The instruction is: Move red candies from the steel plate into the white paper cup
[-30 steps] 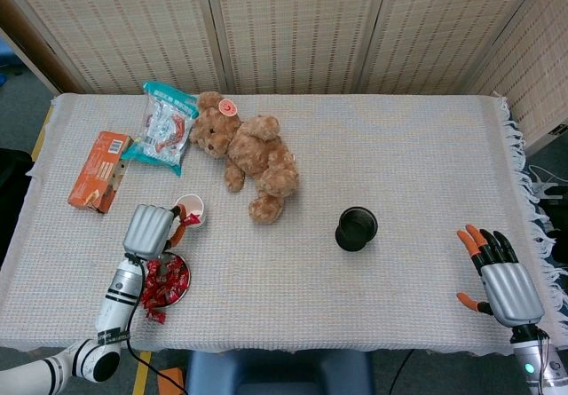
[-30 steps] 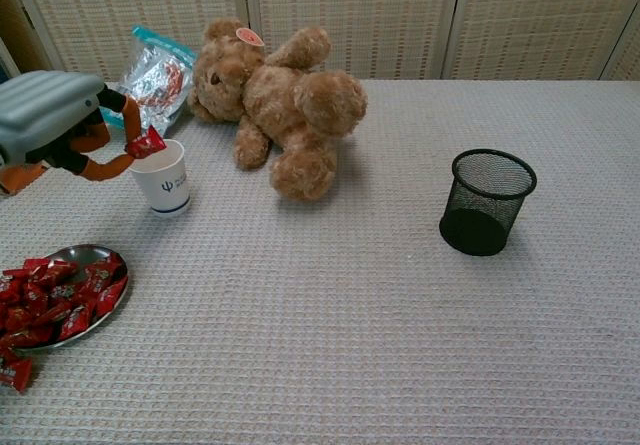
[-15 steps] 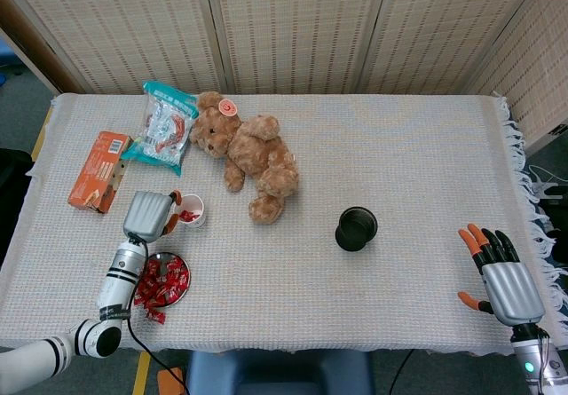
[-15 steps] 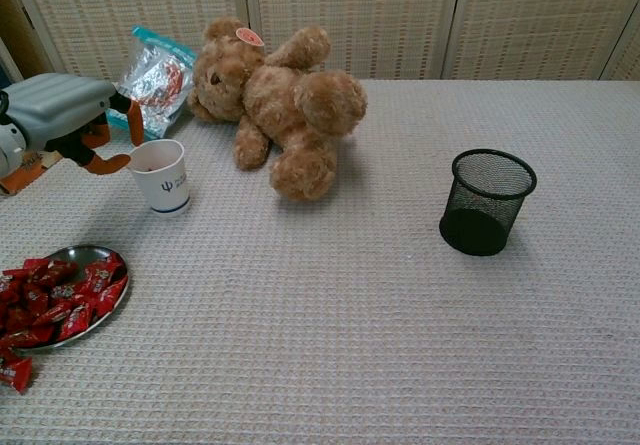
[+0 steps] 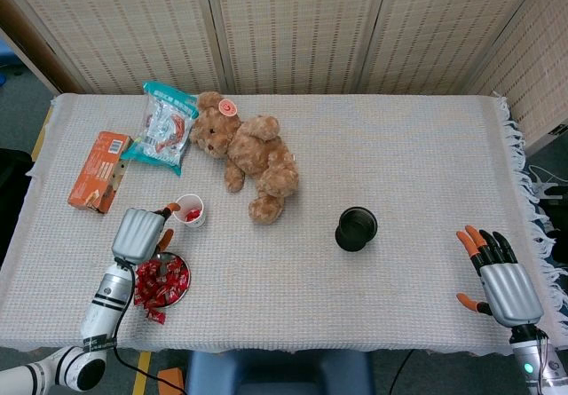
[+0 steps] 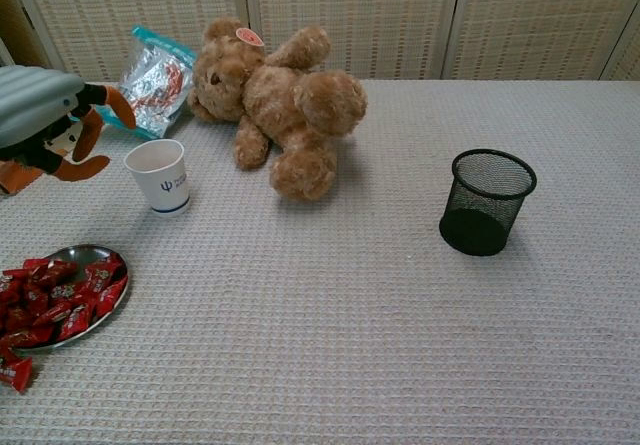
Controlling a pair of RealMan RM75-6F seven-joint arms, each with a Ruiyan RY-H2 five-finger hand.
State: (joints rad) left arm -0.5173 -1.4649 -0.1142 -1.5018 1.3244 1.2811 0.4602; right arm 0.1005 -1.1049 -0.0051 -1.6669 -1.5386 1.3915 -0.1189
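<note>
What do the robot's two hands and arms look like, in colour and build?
Both the left hand and the right hand have a ribbed silver-grey back and black fingers with orange tips. The left forearm is white with black bands, and a black cable runs beside it.

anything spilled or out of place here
One red candy lies on the cloth just off the steel plate. The teddy bear lies sprawled. The white paper cup stands upright.
</note>
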